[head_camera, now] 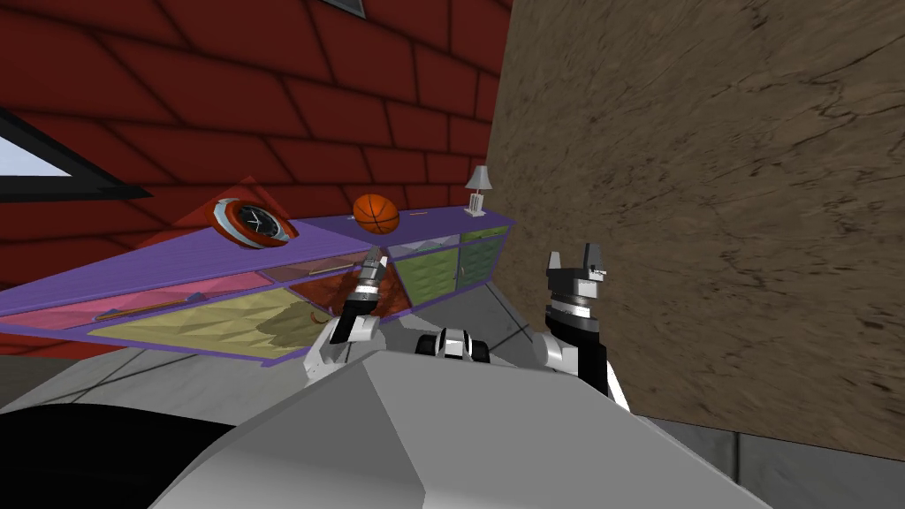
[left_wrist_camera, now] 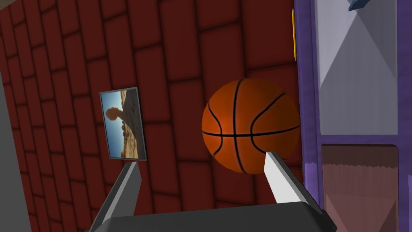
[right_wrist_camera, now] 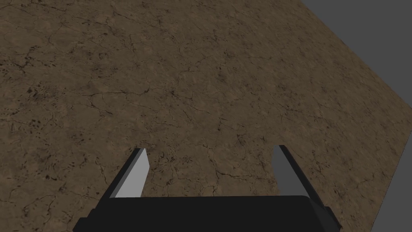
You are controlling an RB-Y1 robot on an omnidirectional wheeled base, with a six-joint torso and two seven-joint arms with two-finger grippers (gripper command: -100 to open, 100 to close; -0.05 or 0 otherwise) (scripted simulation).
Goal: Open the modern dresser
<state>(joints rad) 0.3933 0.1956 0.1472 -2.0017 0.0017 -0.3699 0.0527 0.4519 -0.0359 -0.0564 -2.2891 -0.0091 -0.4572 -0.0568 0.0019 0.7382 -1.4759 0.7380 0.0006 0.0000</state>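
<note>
Dresser [head_camera: 159,274] runs along the red brick wall [head_camera: 265,88] on the left of the scene. It has a purple top and frame and fronts in pink, yellow, red-brown and green. On its top sit a round clock [head_camera: 254,223] nearest, a basketball [head_camera: 376,213] in the middle and a small lamp [head_camera: 478,190] at the far end.

The left gripper [head_camera: 375,261] is up at the dresser's front by the red-brown panel, just below the top edge and under the basketball. In the left wrist view its fingers [left_wrist_camera: 281,181] stand wide apart with nothing held. The purple frame is just beside one of them, but I cannot tell if they touch. Past them is a small picture [left_wrist_camera: 122,124] on the bricks.

The right gripper [head_camera: 573,258] is raised to the right, near the brown cracked wall [head_camera: 707,221]. It is well apart from the dresser, with its fingers [right_wrist_camera: 134,177] spread and empty.
</note>
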